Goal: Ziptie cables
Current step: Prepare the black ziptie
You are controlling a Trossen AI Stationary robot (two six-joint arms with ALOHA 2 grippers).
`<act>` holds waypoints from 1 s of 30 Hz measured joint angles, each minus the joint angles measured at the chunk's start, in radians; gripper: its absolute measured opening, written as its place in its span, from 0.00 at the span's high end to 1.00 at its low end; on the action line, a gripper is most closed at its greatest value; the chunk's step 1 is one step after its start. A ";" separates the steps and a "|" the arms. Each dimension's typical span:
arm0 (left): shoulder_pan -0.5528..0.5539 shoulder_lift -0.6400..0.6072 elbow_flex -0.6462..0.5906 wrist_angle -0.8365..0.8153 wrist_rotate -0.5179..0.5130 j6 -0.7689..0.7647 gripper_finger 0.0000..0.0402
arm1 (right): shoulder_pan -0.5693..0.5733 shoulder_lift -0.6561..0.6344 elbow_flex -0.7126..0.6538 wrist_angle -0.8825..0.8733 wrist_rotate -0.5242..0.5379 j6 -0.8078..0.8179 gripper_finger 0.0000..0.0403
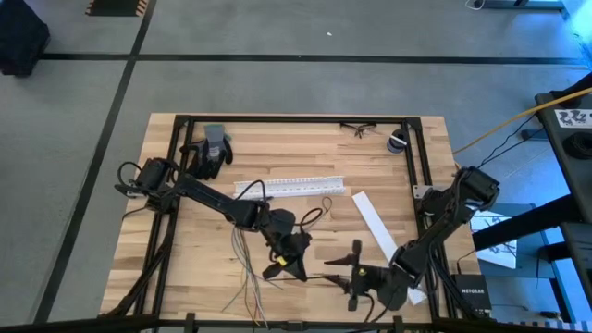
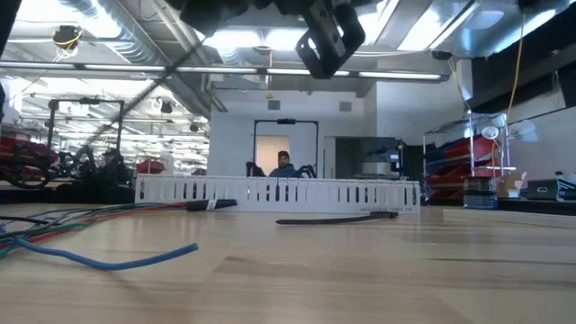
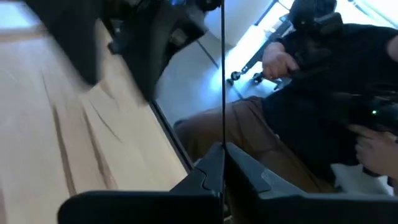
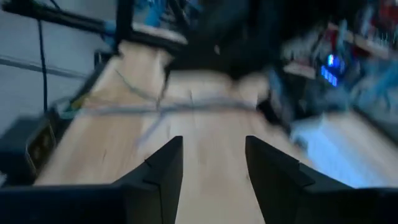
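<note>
Blue wire nearest low camera, cables fanned on table's front left. Left gripper well above and to the right of them, fingers pinched together on thin black ziptie. Right gripper close by, fingers apart, empty. White channel behind.

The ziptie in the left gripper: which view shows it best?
Left wrist view: the ziptie runs as a thin dark line out from between the shut left gripper. The high view shows only a faint strip by that gripper. The low view misses it; the right wrist view is too blurred.
</note>
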 joint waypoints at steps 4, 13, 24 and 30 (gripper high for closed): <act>-0.006 0.000 0.000 0.004 0.022 -0.011 1.00 | -0.077 -0.038 0.001 0.138 -0.229 -0.183 0.59; -0.014 0.000 0.000 0.002 0.066 -0.018 1.00 | -0.144 -0.042 0.001 0.184 -0.511 -0.337 0.59; -0.012 0.000 0.000 0.005 0.067 -0.022 1.00 | -0.144 -0.043 0.001 0.229 -0.568 -0.447 0.82; -0.012 0.000 0.000 0.001 0.052 -0.021 1.00 | -0.144 -0.043 0.001 0.216 -0.533 -0.456 0.98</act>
